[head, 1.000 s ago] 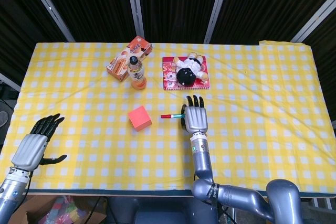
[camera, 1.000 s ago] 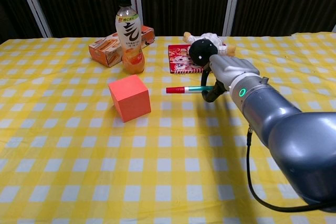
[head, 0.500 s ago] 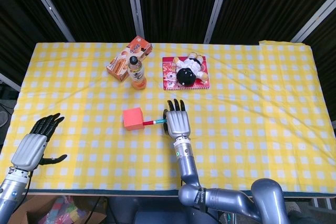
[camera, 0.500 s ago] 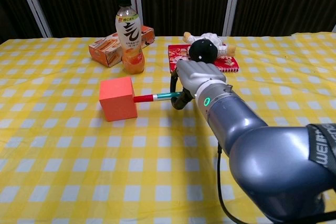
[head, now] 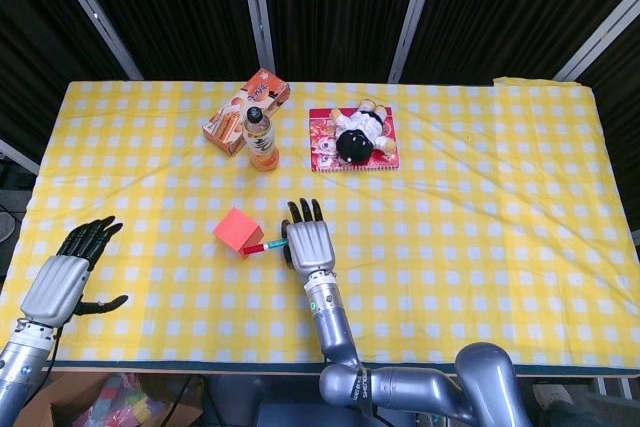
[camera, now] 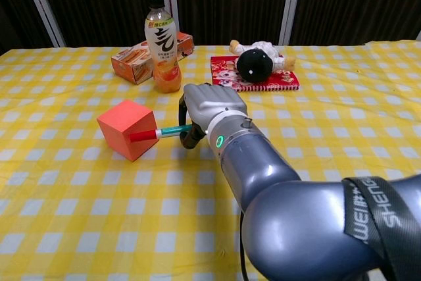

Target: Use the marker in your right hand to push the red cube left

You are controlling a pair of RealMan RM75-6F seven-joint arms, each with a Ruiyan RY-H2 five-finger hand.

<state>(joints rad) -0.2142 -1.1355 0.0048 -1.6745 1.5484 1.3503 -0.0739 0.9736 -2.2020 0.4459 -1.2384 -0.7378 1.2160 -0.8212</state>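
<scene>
The red cube (head: pixel 238 230) (camera: pixel 127 129) sits turned on the yellow checked cloth, left of centre. My right hand (head: pixel 308 244) (camera: pixel 209 104) holds a green marker (head: pixel 266 245) (camera: pixel 158 133) with a red cap. The cap end touches the cube's right face. My left hand (head: pixel 68 273) hovers near the table's front left corner with its fingers apart and nothing in them; the chest view does not show it.
An orange drink bottle (head: pixel 262 137) (camera: pixel 162 43) stands behind the cube, with an orange snack box (head: pixel 246 110) (camera: pixel 139 59) beside it. A doll (head: pixel 357 133) (camera: pixel 256 60) lies on a red booklet (head: pixel 322 143) (camera: pixel 227 74) at the back centre.
My right hand has swept left with the marker, reaching the cube and pushing it left. The cube has also rotated. My left hand has not moved.
</scene>
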